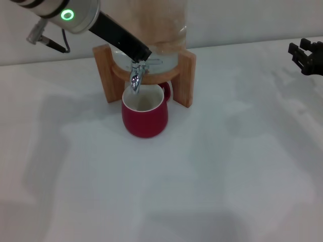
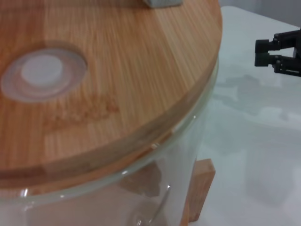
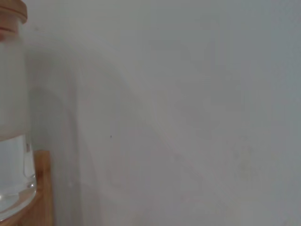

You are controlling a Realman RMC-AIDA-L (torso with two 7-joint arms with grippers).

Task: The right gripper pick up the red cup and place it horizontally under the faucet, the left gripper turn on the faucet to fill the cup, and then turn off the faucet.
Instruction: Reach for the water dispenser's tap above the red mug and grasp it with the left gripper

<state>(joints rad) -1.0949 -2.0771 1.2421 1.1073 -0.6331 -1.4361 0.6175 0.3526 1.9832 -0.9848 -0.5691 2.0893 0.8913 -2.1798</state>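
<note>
Left end effector (image 1: pixel 143 53) on faucet (image 1: pixel 135 79)

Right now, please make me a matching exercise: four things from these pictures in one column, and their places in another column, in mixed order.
Things:
1. red cup
2. faucet
3. left gripper
4. right gripper

Places:
A. at the table's far right edge, away from the dispenser
B. on the table, directly under the spout
C. at the dispenser's front, above the cup
D. at the top of the faucet

Pairs: 1-B, 2-C, 3-D, 4-A
</note>
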